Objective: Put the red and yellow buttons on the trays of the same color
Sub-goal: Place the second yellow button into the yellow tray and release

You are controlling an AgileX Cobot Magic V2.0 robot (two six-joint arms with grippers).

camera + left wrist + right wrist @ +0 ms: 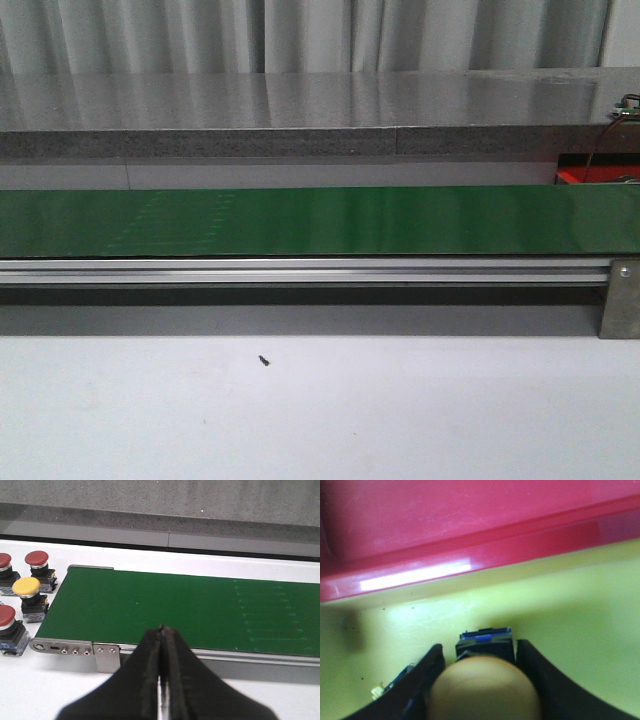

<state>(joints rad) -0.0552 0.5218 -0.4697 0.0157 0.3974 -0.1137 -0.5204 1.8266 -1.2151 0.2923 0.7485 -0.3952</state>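
One yellow dome-capped push button with a dark blue-trimmed body sits between the two dark fingers of the right claw, which are set narrow around it, seemingly clasping its sides; the blur makes actual contact hard to confirm. The button hangs directly over the glossy yellow plastic tray, its long axis apparently running from the cap near the camera down toward the tray floor, so the coming move is judged to be a short lowering and a release. Just beyond that tray lies the red plastic tray, their rims side by side. The left claw is pressed closed on nothing, poised over the near edge of the green conveyor belt. Beside the belt's end, on the white bench, wait another yellow-capped button and three red-capped buttons, nearer the left arm.
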